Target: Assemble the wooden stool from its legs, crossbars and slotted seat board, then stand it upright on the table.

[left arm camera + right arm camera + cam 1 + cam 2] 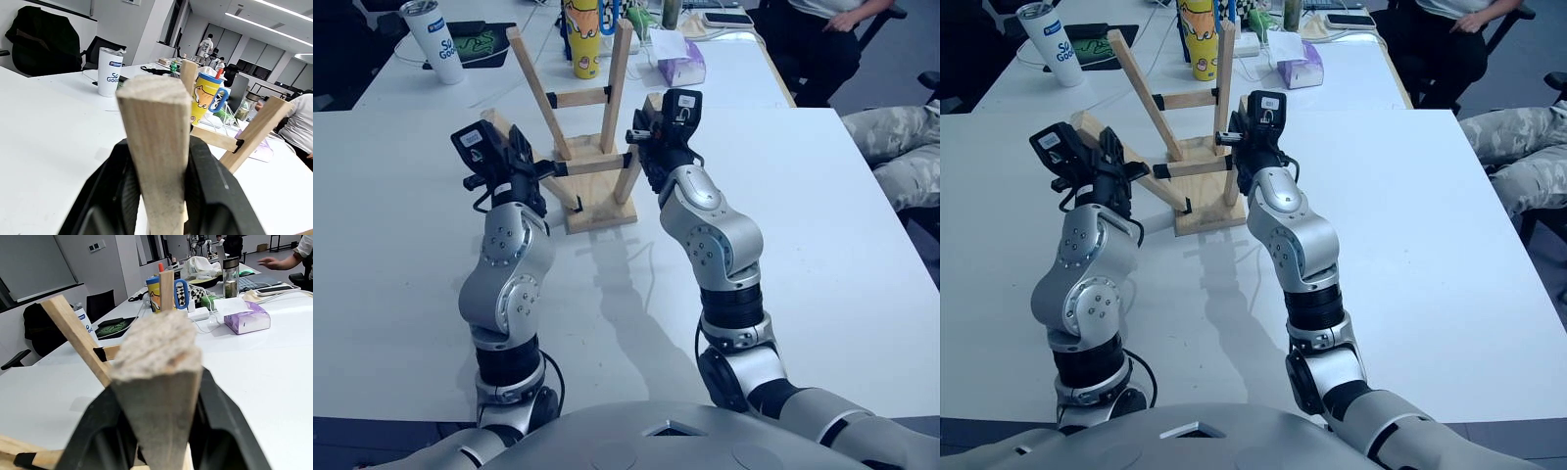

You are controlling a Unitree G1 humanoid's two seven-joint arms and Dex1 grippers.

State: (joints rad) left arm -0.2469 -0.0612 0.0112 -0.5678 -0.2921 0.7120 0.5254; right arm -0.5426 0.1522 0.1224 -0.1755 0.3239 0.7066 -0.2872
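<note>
The wooden stool (590,162) lies upside down at the table's far middle, its seat board (604,210) flat on the table and its legs pointing up. Two far legs (536,88) stand tall, joined by a crossbar (579,97). My left gripper (514,157) is shut on the near left leg (155,122), whose end sticks out between its black fingers (210,181). My right gripper (651,137) is shut on the near right leg (159,372), its cut end also showing past the fingers (215,421). A second crossbar (592,166) runs between the two grippers.
On the table behind stand a white tumbler (433,39), a yellow cup (584,39) and a purple tissue box (682,69). A person's legs (896,147) sit at the right edge. Bare tabletop (803,245) spreads to the right and toward me.
</note>
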